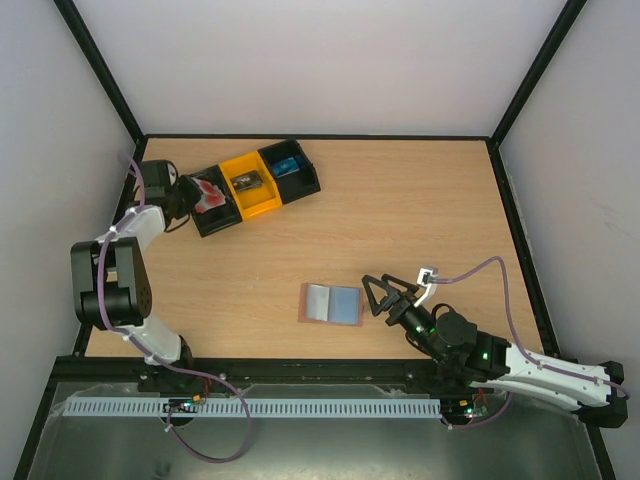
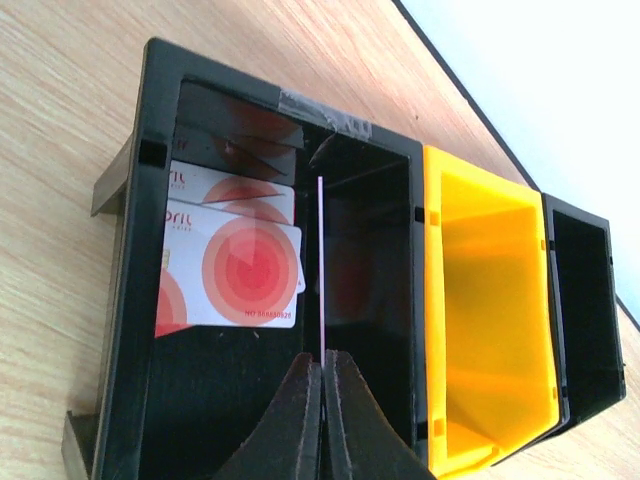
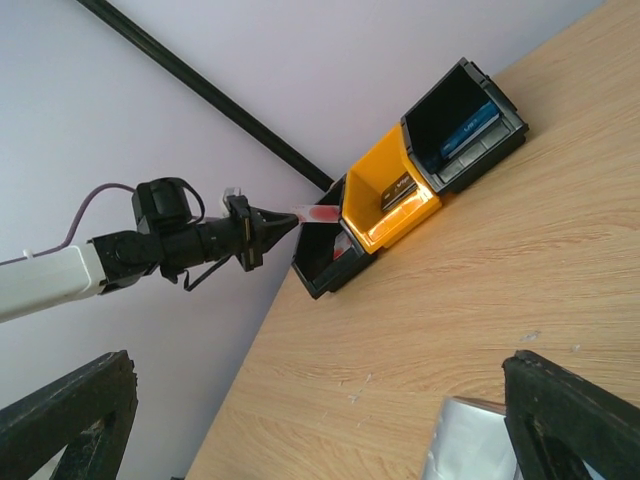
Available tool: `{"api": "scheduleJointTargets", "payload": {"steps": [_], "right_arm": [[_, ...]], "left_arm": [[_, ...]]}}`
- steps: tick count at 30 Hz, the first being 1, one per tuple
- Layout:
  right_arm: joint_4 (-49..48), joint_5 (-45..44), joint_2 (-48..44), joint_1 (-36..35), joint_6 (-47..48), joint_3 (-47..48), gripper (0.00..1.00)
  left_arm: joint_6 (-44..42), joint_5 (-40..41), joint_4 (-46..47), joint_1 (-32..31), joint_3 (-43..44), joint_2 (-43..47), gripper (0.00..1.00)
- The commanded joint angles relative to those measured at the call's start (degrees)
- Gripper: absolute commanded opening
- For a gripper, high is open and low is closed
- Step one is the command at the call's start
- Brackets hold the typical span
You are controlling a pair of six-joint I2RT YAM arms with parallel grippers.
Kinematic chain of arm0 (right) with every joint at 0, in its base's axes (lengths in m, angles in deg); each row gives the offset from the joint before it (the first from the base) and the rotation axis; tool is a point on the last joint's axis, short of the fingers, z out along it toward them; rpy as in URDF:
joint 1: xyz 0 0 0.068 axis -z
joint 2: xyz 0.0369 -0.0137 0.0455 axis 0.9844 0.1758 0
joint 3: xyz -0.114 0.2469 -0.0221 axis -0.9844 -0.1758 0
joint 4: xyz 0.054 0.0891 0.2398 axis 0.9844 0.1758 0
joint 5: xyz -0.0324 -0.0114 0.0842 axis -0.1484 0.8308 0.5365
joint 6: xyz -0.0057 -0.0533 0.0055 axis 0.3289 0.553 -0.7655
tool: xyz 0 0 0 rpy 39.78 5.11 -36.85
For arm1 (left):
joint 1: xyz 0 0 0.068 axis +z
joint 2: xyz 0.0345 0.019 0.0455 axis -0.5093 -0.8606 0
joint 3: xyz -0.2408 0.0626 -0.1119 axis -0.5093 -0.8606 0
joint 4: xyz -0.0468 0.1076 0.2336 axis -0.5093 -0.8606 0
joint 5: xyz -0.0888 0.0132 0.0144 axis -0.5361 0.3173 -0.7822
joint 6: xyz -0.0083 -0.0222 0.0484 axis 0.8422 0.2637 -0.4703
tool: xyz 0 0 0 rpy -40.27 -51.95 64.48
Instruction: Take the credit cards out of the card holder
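card holder point(image 1: 331, 303) unfolded flat, just beside the spread right end effector point(image 1: 367, 296)

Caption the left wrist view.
Left gripper pinches a thin card edge-on above black plastic bin holding three red-patterned white cards.

The wooden bench point(image 1: 400, 200) carries an open card holder point(image 1: 331, 303) just beside the right claw point(image 1: 369, 296) and a row of bins point(image 1: 255, 187) at the left claw point(image 1: 192, 194).
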Motion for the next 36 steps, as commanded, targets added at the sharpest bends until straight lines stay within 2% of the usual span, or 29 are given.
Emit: {"api": "scheduleJointTargets", "payload": {"steps": [1,7,11,23,36], "right_arm": [[-1.21,-3.36,0.16,0.01,0.69,-0.44,0.98],[-2.81,-4.61,0.52,0.03,1.39,-0.67,0.97],[-2.24,-4.78,0.41,0.01,1.15,-0.82,0.97],[-1.88,-5.41,-0.03,0.01,1.26,-1.71,0.97],[-0.66,-5.5,-0.4,0.01,2.35,-1.32,0.98]], "left_arm": [[-1.63,1.12,-0.63,0.09,2.52,-1.61,0.03],[-1.59,-0.04,0.54,-0.24,3.83,-4.29,0.03],[-2.04,3.3,-0.53,-1.19,4.94,-5.08,0.03],[-2.61,6.47,-1.33,-2.61,5.79,-7.84,0.03],[-3.99,8.17,-3.78,-3.56,8.48,-9.78,0.13]]}}
